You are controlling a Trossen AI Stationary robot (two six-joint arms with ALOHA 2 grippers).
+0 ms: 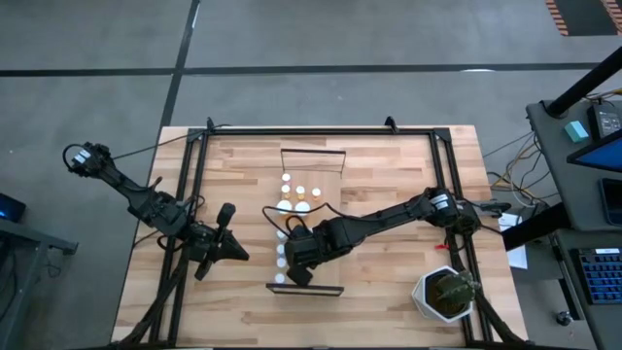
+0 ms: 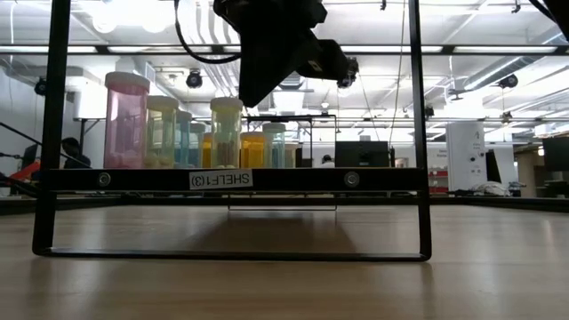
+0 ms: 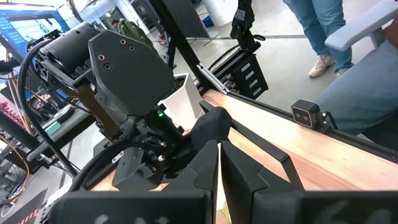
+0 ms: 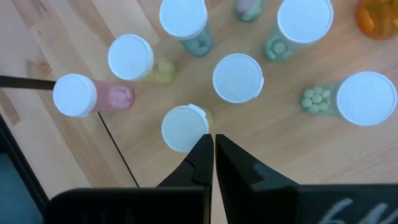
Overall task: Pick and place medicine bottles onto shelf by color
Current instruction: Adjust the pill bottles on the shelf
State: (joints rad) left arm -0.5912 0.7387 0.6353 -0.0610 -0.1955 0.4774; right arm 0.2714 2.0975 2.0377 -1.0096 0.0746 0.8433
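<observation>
While I hover over the shelf | right gripper above the bottles standing on it; fingers pressed together, holding nothing | left gripper beside the shelf, fingers pressed together, empty

A robotics lab or workshop — bare grey concrete floor around the wooden counter, and strip lights on an open ceiling beyond the right claw. A desk with monitors and a keyboard sits off to that claw's side — cables trailing.
</observation>
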